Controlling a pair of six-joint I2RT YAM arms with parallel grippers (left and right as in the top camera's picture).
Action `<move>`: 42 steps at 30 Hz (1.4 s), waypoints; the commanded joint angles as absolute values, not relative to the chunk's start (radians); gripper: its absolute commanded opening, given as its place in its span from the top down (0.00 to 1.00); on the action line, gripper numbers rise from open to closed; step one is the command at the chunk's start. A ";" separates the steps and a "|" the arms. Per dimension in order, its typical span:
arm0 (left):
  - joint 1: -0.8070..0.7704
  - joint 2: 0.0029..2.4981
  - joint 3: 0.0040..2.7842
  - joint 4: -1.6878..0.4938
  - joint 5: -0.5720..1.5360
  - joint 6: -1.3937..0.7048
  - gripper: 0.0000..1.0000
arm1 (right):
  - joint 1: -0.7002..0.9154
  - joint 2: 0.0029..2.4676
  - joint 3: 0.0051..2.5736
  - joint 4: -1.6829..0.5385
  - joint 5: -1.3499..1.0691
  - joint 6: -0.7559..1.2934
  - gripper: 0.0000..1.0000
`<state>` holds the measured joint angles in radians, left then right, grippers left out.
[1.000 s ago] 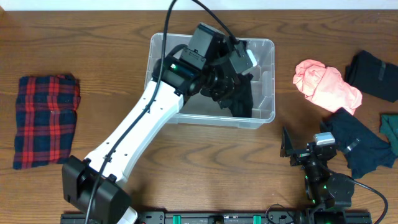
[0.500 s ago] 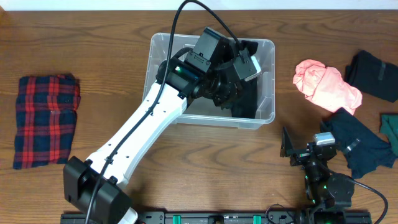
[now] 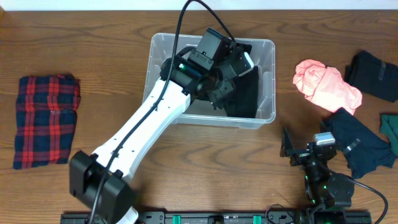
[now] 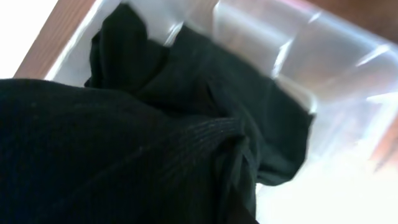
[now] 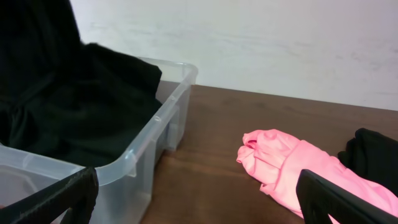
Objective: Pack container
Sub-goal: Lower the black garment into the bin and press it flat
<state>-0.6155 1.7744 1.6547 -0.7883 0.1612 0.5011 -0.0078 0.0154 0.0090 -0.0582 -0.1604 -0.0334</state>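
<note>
While R arm [image 3: 322, 182] sits folded, L arm [image 3: 152, 121] prob. dips into container [image 3: 163, 45].

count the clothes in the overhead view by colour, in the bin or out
red-and-navy plaid folded cloth: 1
pink crumpled garment: 1
black or dark navy garments: 3, one inside the clear plastic container
teal garment at the right edge: 1
total: 6

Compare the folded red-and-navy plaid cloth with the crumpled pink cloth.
The red-and-navy plaid cloth is folded flat into a neat rectangle; the pink cloth is bunched in a loose heap. The plaid one is checked, the pink one plain. The plaid lies left of the clear plastic container, the pink to its right. Both rest on the wooden table, outside the container.
</note>
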 commanded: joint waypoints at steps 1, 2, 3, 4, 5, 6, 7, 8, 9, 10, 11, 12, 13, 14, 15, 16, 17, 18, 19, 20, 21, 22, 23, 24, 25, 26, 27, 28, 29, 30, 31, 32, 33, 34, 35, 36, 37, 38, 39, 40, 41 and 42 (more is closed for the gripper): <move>-0.612 1.839 1.671 -0.792 0.087 0.436 0.94 | -0.001 0.011 0.006 -0.060 -0.159 -0.039 0.01; -0.610 1.852 1.671 -0.792 0.084 0.426 0.94 | -0.001 0.011 0.006 -0.060 -0.159 -0.039 0.01; -0.606 1.864 1.671 -0.792 0.084 0.418 0.94 | -0.001 0.011 0.006 -0.060 -0.159 -0.039 0.01; -0.603 1.875 1.671 -0.792 0.084 0.407 0.94 | -0.001 0.011 0.006 -0.060 -0.159 -0.039 0.01; -0.598 1.886 1.671 -0.792 0.084 0.397 0.94 | -0.001 0.011 0.006 -0.060 -0.159 -0.039 0.01; -0.591 1.894 1.671 -0.792 0.080 0.382 0.94 | -0.001 0.011 0.006 -0.060 -0.159 -0.039 0.01; -0.585 1.901 1.671 -0.792 0.078 0.377 0.94 | -0.001 0.011 0.006 -0.060 -0.159 -0.039 0.01; -0.577 1.908 1.671 -0.792 0.076 0.368 0.94 | -0.001 0.011 0.006 -0.060 -0.159 -0.039 0.01; -0.570 1.911 1.671 -0.793 0.076 0.360 0.94 | -0.001 0.012 0.006 -0.060 -0.159 -0.039 0.01; -0.560 1.914 1.671 -0.793 0.076 0.352 0.94 | -0.001 0.011 0.006 -0.060 -0.159 -0.039 0.01; -0.552 1.914 1.671 -0.796 0.076 0.348 0.89 | -0.001 0.011 0.006 -0.060 -0.159 -0.039 0.01; -0.543 1.914 1.671 -0.798 0.076 0.348 0.83 | -0.001 0.011 0.006 -0.060 -0.159 -0.039 0.01; -0.533 1.914 1.671 -0.800 0.076 0.348 0.73 | -0.001 0.011 0.006 -0.060 -0.159 -0.039 0.01; -0.525 1.914 1.671 -0.802 0.077 0.348 0.63 | -0.001 0.011 0.006 -0.060 -0.159 -0.039 0.01; -0.515 1.913 1.671 -0.804 0.076 0.344 0.55 | -0.001 0.011 0.006 -0.060 -0.159 -0.039 0.01; -0.506 1.913 1.671 -0.807 0.076 0.340 0.50 | -0.001 0.011 0.006 -0.060 -0.159 -0.039 0.01; -0.498 1.913 1.671 -0.809 0.077 0.336 0.46 | -0.001 0.011 0.006 -0.060 -0.159 -0.039 0.01; -0.490 1.913 1.671 -0.813 0.077 0.334 0.42 | -0.001 0.011 0.006 -0.060 -0.159 -0.039 0.01; -0.484 1.912 1.671 -0.818 0.077 0.334 0.39 | -0.001 0.011 0.006 -0.060 -0.159 -0.039 0.01; -0.478 1.911 1.671 -0.823 0.077 0.334 0.36 | -0.001 0.011 0.006 -0.060 -0.159 -0.039 0.01; -0.471 1.907 1.671 -0.830 0.077 0.334 0.35 | -0.001 0.011 0.006 -0.060 -0.159 -0.039 0.01; -0.466 1.905 1.671 -0.833 0.077 0.334 0.34 | -0.001 0.011 0.006 -0.060 -0.159 -0.039 0.01; -0.461 1.901 1.671 -0.834 0.077 0.334 0.34 | -0.001 0.011 0.006 -0.060 -0.159 -0.039 0.01; -0.458 1.897 1.671 -0.835 0.077 0.334 0.34 | -0.001 0.011 0.006 -0.060 -0.159 -0.039 0.01; -0.454 1.892 1.671 -0.836 0.077 0.332 0.34 | -0.001 0.011 0.006 -0.060 -0.159 -0.039 0.01; -0.453 1.884 1.671 -0.837 0.077 0.327 0.34 | -0.001 0.012 0.006 -0.060 -0.159 -0.039 0.01; -0.453 1.876 1.672 -0.838 0.077 0.326 0.33 | -0.001 0.011 0.006 -0.060 -0.159 -0.039 0.01; -0.453 1.865 1.673 -0.839 0.077 0.326 0.33 | -0.001 0.011 0.006 -0.060 -0.159 -0.039 0.01; -0.453 1.853 1.673 -0.841 0.077 0.326 0.32 | -0.001 0.011 0.006 -0.060 -0.159 -0.039 0.01; -0.453 1.842 1.673 -0.843 0.077 0.326 0.31 | -0.001 0.011 0.006 -0.060 -0.159 -0.039 0.01; -0.453 1.828 1.673 -0.845 0.077 0.320 0.30 | -0.001 0.011 0.006 -0.060 -0.159 -0.039 0.01; -0.453 1.813 1.673 -0.849 0.077 0.314 0.30 | -0.001 0.012 0.006 -0.060 -0.159 -0.039 0.01; -0.453 1.798 1.673 -0.853 0.077 0.310 0.30 | -0.001 0.011 0.006 -0.060 -0.159 -0.039 0.01; -0.453 1.784 1.673 -0.857 0.078 0.306 0.30 | -0.001 0.011 0.006 -0.060 -0.159 -0.039 0.01; -0.453 1.771 1.673 -0.859 0.077 0.300 0.30 | -0.001 0.011 0.006 -0.060 -0.159 -0.039 0.01; -0.453 1.758 1.673 -0.860 0.078 0.292 0.30 | -0.001 0.011 0.006 -0.060 -0.159 -0.039 0.01; -0.453 1.750 1.673 -0.859 0.078 0.285 0.30 | -0.001 0.012 0.006 -0.060 -0.159 -0.039 0.01; -0.453 1.746 1.673 -0.855 0.078 0.281 0.30 | -0.001 0.011 0.006 -0.060 -0.159 -0.039 0.01; -0.453 1.745 1.673 -0.852 0.078 0.276 0.30 | -0.001 0.011 0.006 -0.060 -0.159 -0.039 0.01; -0.453 1.745 1.673 -0.848 0.078 0.274 0.30 | -0.001 0.011 0.006 -0.060 -0.159 -0.039 0.01; -0.453 1.751 1.672 -0.843 0.078 0.274 0.30 | -0.001 0.012 0.006 -0.060 -0.159 -0.039 0.01; -0.453 1.758 1.672 -0.835 0.081 0.273 0.30 | -0.001 0.011 0.006 -0.060 -0.159 -0.039 0.01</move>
<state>-0.4561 1.7428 1.6554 -0.8444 0.0814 0.2939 -0.0078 0.0154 0.0090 -0.0582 -0.1604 -0.0334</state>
